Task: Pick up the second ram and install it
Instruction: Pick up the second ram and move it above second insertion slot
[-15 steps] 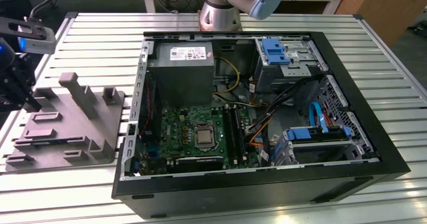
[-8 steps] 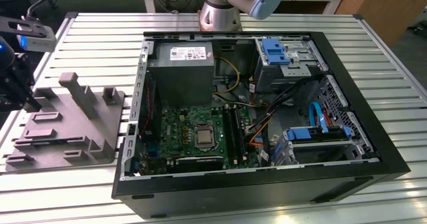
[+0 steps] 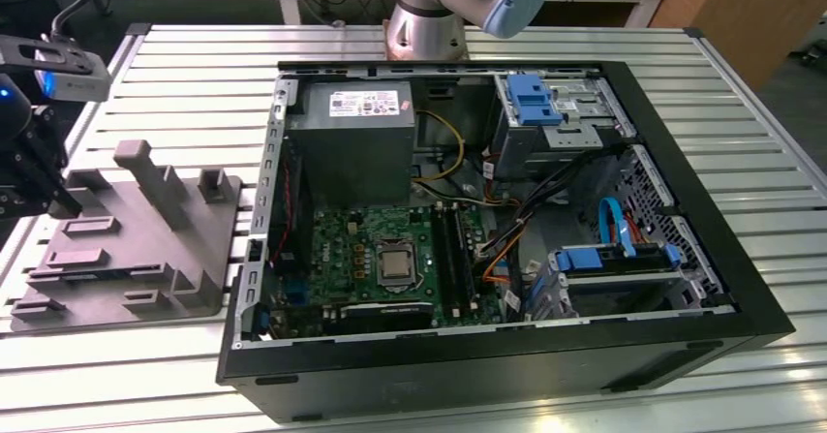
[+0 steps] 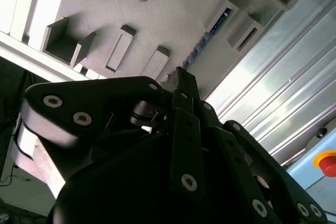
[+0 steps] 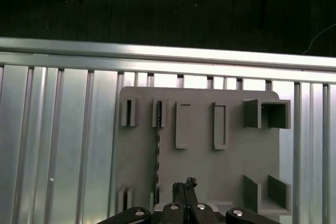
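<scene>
First wrist view: the second ram [image 5: 157, 150], judged light, stiff and fragile (best gripped across its flat faces), is seen edge-up in the grey block [image 5: 210, 166] beside the gripper [image 5: 185, 186], jaws closed empty.

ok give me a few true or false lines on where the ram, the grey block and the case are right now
1. The computer case lies open on the slatted table. True.
2. The second ram is held by the gripper. False: it stands on edge in the slots of the grey block, and the fingers are shut with nothing between them.
3. The grey block sits inside the computer case. False: it rests on the slatted table, to the exterior view's left of the case.
4. In the first wrist view the gripper is over the grey block, close beside the second ram. True.
</scene>
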`<action>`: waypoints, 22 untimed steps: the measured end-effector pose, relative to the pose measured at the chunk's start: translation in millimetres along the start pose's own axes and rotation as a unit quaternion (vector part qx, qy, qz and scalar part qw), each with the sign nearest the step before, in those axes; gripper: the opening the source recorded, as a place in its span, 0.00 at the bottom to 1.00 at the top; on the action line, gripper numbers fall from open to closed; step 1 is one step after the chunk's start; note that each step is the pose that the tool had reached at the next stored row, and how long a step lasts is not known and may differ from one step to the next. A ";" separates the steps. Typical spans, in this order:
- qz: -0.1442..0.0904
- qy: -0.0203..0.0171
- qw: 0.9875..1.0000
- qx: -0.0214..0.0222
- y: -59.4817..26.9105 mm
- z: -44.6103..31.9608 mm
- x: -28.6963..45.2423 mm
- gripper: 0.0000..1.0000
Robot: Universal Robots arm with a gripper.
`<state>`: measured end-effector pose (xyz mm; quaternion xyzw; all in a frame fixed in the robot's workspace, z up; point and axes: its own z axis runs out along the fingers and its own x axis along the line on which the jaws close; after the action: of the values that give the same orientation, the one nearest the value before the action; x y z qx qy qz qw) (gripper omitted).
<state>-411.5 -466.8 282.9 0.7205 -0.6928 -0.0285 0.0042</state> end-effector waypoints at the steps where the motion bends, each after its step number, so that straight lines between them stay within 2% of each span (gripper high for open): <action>1: 0.001 0.000 1.000 0.000 0.0 1.0 0.0 0.10; 9: 0.019 -0.001 1.000 0.001 -0.2 5.7 0.2 0.10; 15: 0.026 -0.001 1.000 0.001 -0.6 13.7 0.5 0.10; 22: 0.029 -0.001 1.000 0.001 -0.6 18.5 5.4 0.10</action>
<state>-411.5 -471.5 264.2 0.7004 -0.7131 -0.0286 0.0034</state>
